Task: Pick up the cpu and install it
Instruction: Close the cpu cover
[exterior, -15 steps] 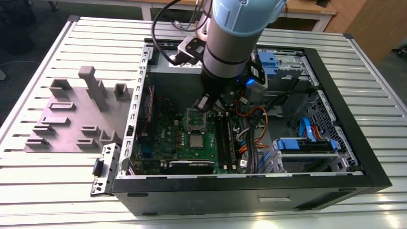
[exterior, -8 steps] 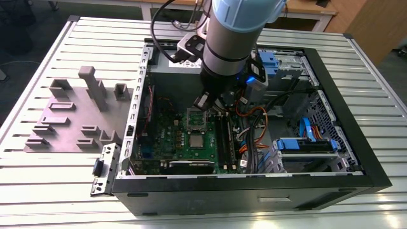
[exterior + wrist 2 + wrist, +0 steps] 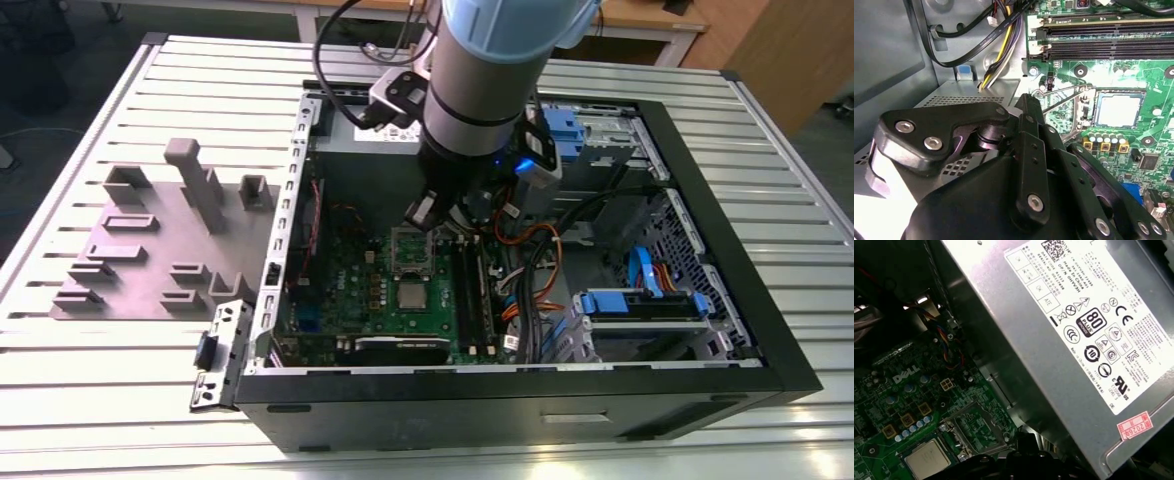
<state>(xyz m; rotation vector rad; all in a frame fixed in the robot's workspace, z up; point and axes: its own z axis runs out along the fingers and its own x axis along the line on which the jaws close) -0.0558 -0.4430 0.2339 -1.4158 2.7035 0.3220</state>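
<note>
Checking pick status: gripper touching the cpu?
Apart. In the second wrist view, green board shows between the gripper and the cpu.

My hand sits low inside the open case, above the motherboard. The grey power supply box walls me in close on one side. Cable bundles crowd the exterior view's right of the board; memory slots rise beside the socket frame. Above the cpu, open air. The table outside carries a grey fixture block.
</note>
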